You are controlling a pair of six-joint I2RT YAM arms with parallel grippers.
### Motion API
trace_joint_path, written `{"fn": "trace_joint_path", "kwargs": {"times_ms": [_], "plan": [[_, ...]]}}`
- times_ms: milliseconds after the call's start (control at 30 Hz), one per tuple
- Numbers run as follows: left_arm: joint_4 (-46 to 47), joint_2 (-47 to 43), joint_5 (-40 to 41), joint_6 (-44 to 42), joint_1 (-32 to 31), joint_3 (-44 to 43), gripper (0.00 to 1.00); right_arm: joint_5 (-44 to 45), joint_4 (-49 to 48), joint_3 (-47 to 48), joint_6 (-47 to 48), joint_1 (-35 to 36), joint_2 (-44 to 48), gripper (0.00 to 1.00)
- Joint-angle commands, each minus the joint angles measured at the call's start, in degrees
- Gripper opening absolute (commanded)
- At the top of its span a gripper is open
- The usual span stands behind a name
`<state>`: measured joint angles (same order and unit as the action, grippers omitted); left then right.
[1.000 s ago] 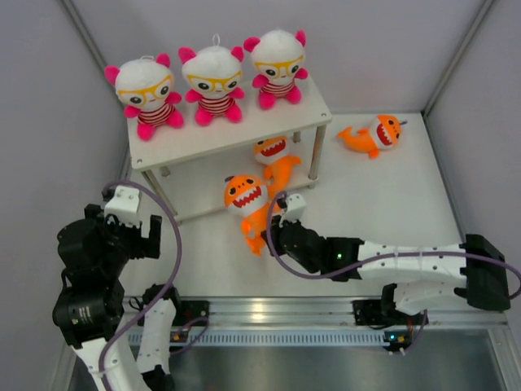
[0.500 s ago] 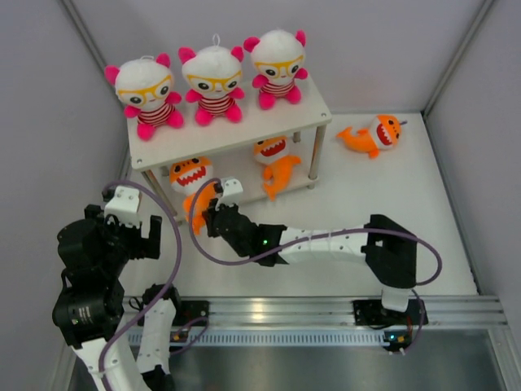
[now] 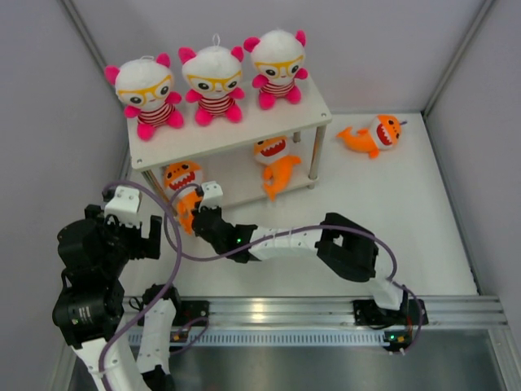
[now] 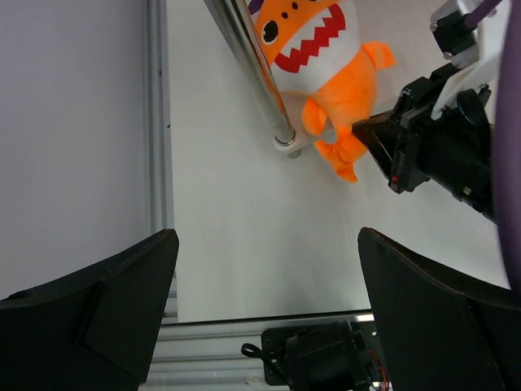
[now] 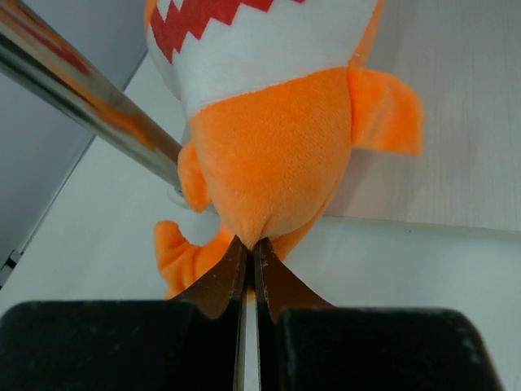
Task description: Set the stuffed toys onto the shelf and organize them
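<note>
- The shelf (image 3: 244, 130) stands at about 11 o'clock on the worktop (image 3: 391, 212), seen from the top camera.
- Three bears sit upright in a row on its top tier, faces to the front – one at the 9 o'clock end (image 3: 146, 94), one in the middle (image 3: 214, 81), one at the 3 o'clock end (image 3: 279, 67).
- The right gripper (image 5: 248, 252) reaches across to the lower tier's 9 o'clock end; its jaws are pinched tight on the tail end of the held shark (image 5: 277, 138).
- The held shark lies with its toothy mouth towards the shelf, just beside the front metal leg (image 4: 256, 81), tail fins over the lower tier's front edge. Whether its weight rests on the tier cannot be told.
- A second shark (image 3: 274, 163) lies towards the 3 o'clock end of the lower tier, tail pointing to 6 o'clock.
- A third shark (image 3: 372, 134) lies on the worktop at 2 o'clock, well apart from the shelf.
- The left gripper (image 4: 266, 234) hangs at 8 o'clock above the worktop, jaws spread wide – nothing between them.
</note>
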<state>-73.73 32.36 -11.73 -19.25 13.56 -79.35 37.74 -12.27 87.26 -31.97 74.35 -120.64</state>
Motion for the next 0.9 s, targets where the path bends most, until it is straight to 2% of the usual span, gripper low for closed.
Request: {"fn": "trace_joint_path", "kwargs": {"times_ms": [0, 367, 467, 500, 600, 667, 867], "plan": [[0.3, -0.8, -0.4, -0.3, 0.0, -0.9, 0.98, 2.3, -1.3, 5.8, 0.0, -1.1, -1.9, 0.00], [0.3, -1.5, -0.1, -0.5, 0.0, 0.6, 0.98, 1.5, 2.3, 9.1, -3.8, -4.1, -4.9, 0.00], [0.3, -1.5, -0.2, -0.5, 0.1, 0.7, 0.98, 1.2, 2.7, 8.5, -4.2, -4.1, -4.8, 0.13], [0.3, -1.5, -0.3, -0.5, 0.1, 0.6, 0.98, 1.4, 2.7, 7.7, -4.5, -4.1, -4.7, 0.22], [0.3, -1.5, -0.6, -0.7, 0.1, 0.4, 0.98, 2.3, 1.8, 5.6, -5.4, -4.2, -3.8, 0.32], [0.3, -1.4, -0.8, -0.7, 0.1, 0.3, 0.98, 2.3, 1.3, 5.1, -5.3, -4.2, -3.5, 0.38], [0.3, -1.4, -0.8, -0.7, 0.1, 0.1, 0.98, 2.0, 0.6, 3.1, -4.6, -4.1, -0.2, 0.47]]}}
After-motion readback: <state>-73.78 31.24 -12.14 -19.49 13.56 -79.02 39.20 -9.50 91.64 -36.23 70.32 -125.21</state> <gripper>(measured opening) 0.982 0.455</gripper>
